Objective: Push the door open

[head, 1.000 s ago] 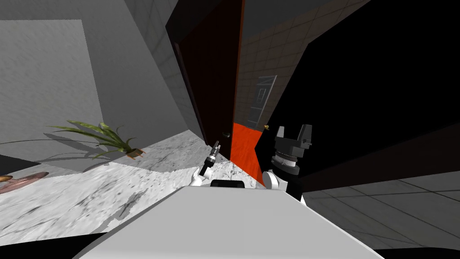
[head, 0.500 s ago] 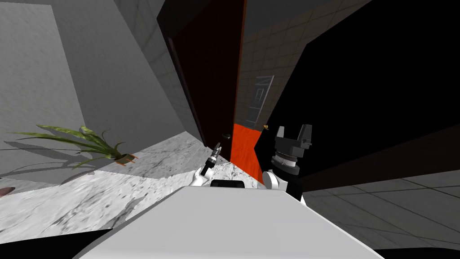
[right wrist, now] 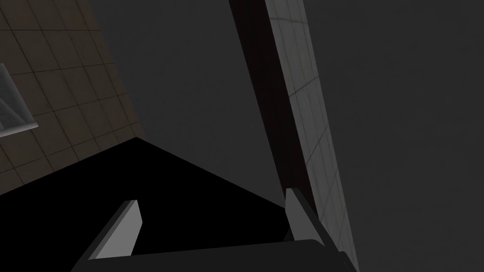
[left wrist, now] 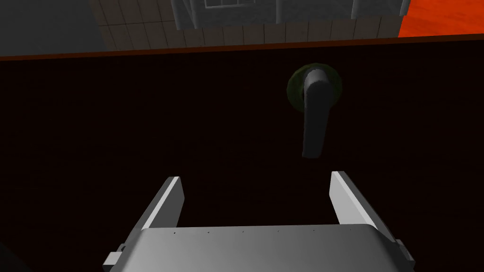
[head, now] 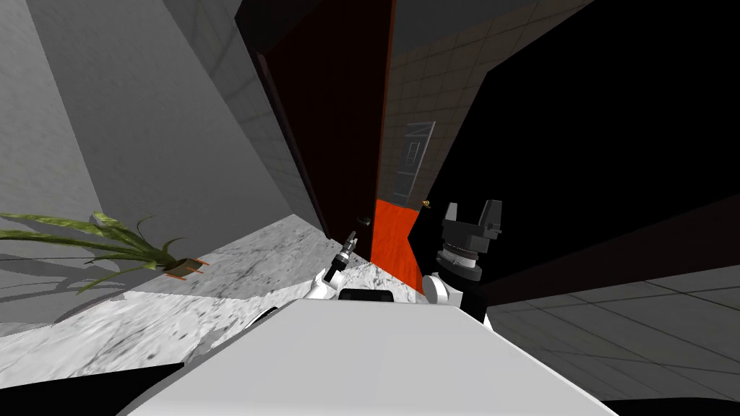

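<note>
Door (left wrist: pixel 142 118) looks stiff and hinged, so shove flat panel near lever (left wrist: pixel 315 113); left jaws, right jaws spread.

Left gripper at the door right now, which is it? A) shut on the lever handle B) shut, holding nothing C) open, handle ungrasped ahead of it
C: the left gripper has its fingers wide apart before the dark door, and the lever handle lies beyond their tips, ungrasped.

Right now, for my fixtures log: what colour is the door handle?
The handle is dark grey; left wrist view.
</note>
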